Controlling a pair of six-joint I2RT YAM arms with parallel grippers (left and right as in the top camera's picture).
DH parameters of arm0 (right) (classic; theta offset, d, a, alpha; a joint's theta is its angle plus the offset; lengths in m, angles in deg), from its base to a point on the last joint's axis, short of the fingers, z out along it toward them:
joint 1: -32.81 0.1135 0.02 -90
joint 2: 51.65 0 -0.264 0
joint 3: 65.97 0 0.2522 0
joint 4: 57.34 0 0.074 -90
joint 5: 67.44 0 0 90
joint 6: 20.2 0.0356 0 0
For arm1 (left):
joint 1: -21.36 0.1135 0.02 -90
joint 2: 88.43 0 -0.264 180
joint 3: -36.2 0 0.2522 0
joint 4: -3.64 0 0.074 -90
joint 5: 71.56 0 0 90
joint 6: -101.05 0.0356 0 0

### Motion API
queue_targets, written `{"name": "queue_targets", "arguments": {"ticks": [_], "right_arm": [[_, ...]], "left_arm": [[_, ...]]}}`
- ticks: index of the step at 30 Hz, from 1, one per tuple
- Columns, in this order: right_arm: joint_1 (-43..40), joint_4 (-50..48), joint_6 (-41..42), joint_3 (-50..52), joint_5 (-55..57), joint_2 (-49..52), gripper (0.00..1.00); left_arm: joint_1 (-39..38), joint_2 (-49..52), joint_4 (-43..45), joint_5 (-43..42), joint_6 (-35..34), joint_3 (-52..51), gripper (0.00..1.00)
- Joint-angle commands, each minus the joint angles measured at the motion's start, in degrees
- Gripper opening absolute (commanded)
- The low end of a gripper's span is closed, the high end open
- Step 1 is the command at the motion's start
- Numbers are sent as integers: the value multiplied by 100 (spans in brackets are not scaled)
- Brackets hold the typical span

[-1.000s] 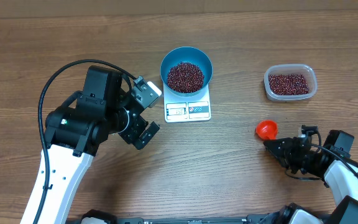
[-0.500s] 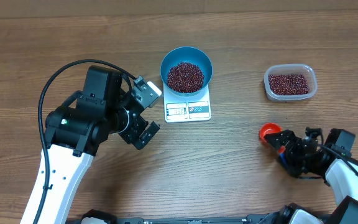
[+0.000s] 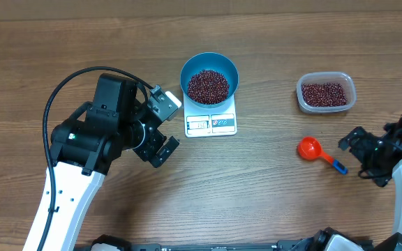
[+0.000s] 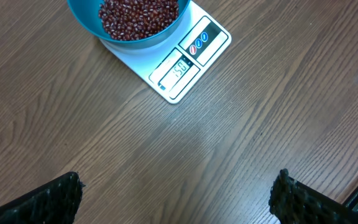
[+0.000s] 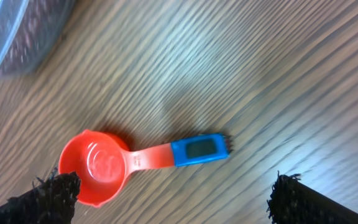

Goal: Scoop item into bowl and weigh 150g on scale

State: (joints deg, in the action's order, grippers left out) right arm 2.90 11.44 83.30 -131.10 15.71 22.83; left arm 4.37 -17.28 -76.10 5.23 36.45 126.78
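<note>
The blue bowl [image 3: 190, 70] holds a heap of dark red beans [image 3: 208, 86] and stands on the white scale [image 3: 211, 123] at the table's middle back. The left wrist view shows the bowl [image 4: 82, 15], the beans [image 4: 138, 14] and the scale [image 4: 188, 56] with digits lit. My left gripper [image 3: 160, 148] [image 4: 176, 186] hangs open over bare wood, left of the scale. A red scoop with a blue handle [image 3: 311, 148] [image 5: 98, 165] lies empty on the table. My right gripper [image 3: 354, 159] [image 5: 174, 186] stands open just right of it, holding nothing.
A clear plastic tub [image 3: 326, 93] with more beans sits at the back right, blurred at the top left corner of the right wrist view as the tub [image 5: 5, 31]. The left arm's black cable [image 3: 68, 84] loops over the table's left side.
My right gripper opened, let go of the red scoop and drew back to the right. The scoop now lies on the table. The left arm has not moved.
</note>
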Motion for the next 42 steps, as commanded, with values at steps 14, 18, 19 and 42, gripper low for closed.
{"name": "queue_targets", "arguments": {"ticks": [14,18,19,42], "right_arm": [[382,-297,26,-1508,-1705,-789,100],[645,-1600,514,-1659,-3141,-1246,100],[739,-2127,881,-1659,-3436,-1381,100],[2557,-8583,3748,-1659,-4098,-927,100]], "left_arm": [[9,11,20,-28,-59,107,100],[9,11,20,-28,-57,107,100],[11,11,15,-28,-57,107,100],[9,15,22,271,-57,107,100]]}}
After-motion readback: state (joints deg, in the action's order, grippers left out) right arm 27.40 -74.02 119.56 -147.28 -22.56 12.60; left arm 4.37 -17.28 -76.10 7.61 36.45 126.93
